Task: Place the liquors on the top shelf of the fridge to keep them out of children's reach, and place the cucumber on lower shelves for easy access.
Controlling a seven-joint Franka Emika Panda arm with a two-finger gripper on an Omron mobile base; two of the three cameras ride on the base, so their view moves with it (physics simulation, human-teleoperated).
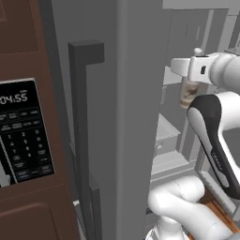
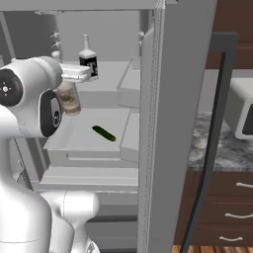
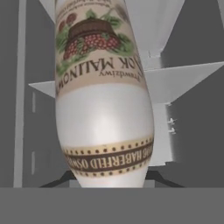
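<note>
The cucumber (image 2: 104, 133) already lies on a lower shelf (image 2: 79, 143) of the open fridge (image 1: 136, 93), and the squat dark bottle (image 2: 88, 63) with the white neck already stands on the top shelf (image 2: 111, 79). The step in hand is the second liquor: the gripper (image 2: 69, 81) holds the cream-white bottle (image 3: 103, 100) by its upper part, the body hanging below the hand in front of the shelves. In the hand view its berry label reads upside down. The fingers themselves show on both sides of the bottle, so the clamp is seen directly.

Next, I judge, the arm needs to carry the bottle inward over the top shelf, beside the dark bottle without knocking it, lower it until the base rests flat, then release.
</note>
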